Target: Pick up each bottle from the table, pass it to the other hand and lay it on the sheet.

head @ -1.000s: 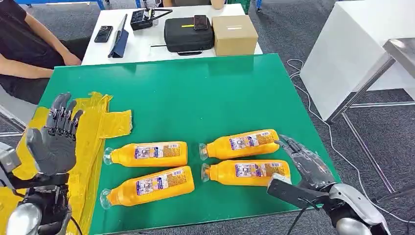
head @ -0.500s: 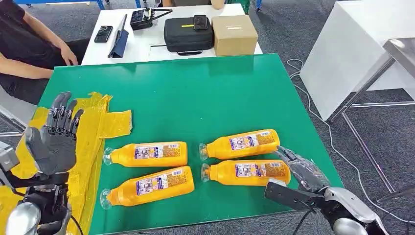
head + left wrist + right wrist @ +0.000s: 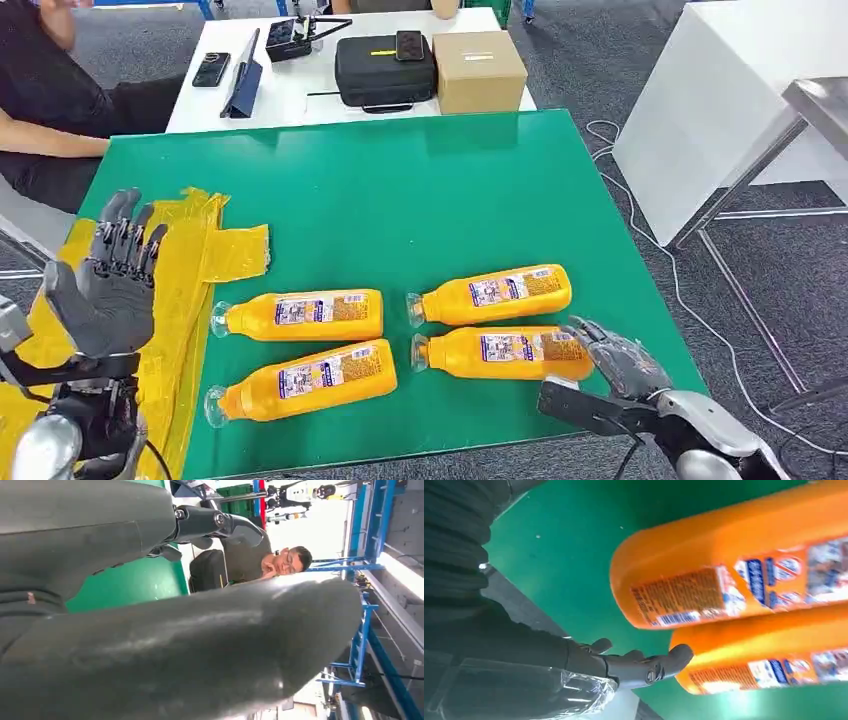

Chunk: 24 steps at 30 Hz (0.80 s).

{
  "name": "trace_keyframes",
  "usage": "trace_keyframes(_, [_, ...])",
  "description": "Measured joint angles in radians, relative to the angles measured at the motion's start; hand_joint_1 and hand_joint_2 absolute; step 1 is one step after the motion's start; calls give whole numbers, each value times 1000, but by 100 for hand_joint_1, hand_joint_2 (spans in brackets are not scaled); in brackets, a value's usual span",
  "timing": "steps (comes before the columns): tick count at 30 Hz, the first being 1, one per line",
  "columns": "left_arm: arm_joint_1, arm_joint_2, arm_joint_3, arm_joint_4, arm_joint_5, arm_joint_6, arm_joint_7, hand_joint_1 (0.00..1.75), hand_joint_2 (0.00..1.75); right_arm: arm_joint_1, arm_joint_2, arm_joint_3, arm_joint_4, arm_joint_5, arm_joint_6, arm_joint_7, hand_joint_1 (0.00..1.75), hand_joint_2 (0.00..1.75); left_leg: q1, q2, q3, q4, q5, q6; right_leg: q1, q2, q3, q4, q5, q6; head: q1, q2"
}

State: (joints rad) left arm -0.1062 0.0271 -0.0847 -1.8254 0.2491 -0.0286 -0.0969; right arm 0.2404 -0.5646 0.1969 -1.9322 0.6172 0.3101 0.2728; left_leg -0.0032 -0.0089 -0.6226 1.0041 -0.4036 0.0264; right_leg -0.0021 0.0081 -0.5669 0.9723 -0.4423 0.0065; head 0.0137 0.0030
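So the right hand [image 3: 615, 362] is still lowering right at the base end of the nearest bottle [image 3: 503, 353], down at the bench's [image 3: 420, 190] near right corner. Its fingers [image 3: 644, 667] are apart and holding nothing. In the right wrist view they sit just beside the flat bottom of that bottle, though I honestly can't tell if they touch it yet.

That bottle lies on its side with its long axis running left to right across the bench, cap pointing toward the yellow sheet [image 3: 195, 270] and base toward the right hand. So the hand meets it end-on, not across the body. I'd guess it needs to come over the middle of the bottle to wrap it properly.

Another bottle [image 3: 490, 294] lies just behind it, parallel and close, so there's not much room on that side.

The left hand [image 3: 105, 290] is up over the sheet, palm open, fingers spread, well apart from all the bottles.
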Motion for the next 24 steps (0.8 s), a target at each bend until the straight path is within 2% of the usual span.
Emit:
trace_keyframes(10, [0,1,-2,0,14,2,-2,0,0,0,-5,13,48,17,-4,11,0,175,0,0,0,0,0,0,0,0,0,0,0,0,0,0])
trace_keyframes(11, [0,1,-2,0,14,2,-2,0,0,-1,-5,14,55,17,-4,11,3,175,0,0,0,0,0,0,0,0,0,0,0,0,0,0])
trace_keyframes(12, [-1,1,-2,0,15,2,-2,0,0,-2,-5,16,60,17,-4,10,24,175,0,0,0,0,0,0,0,0,0,0,0,0,0,0])
trace_keyframes(13, [-1,1,-3,0,15,2,-2,0,0,-4,-5,18,66,17,-4,9,17,175,0,0,0,0,0,0,0,0,0,0,0,0,0,0])
trace_keyframes(14, [-1,1,-4,0,16,2,-2,0,0,-8,-4,21,72,16,-3,9,0,175,0,0,0,0,0,0,0,0,0,0,0,0,0,0])
trace_keyframes(24, [-13,1,-17,14,37,-5,-7,0,0,-73,19,31,157,23,13,-10,0,175,0,0,2,0,0,0,0,0,1,0,0,0,0,0])
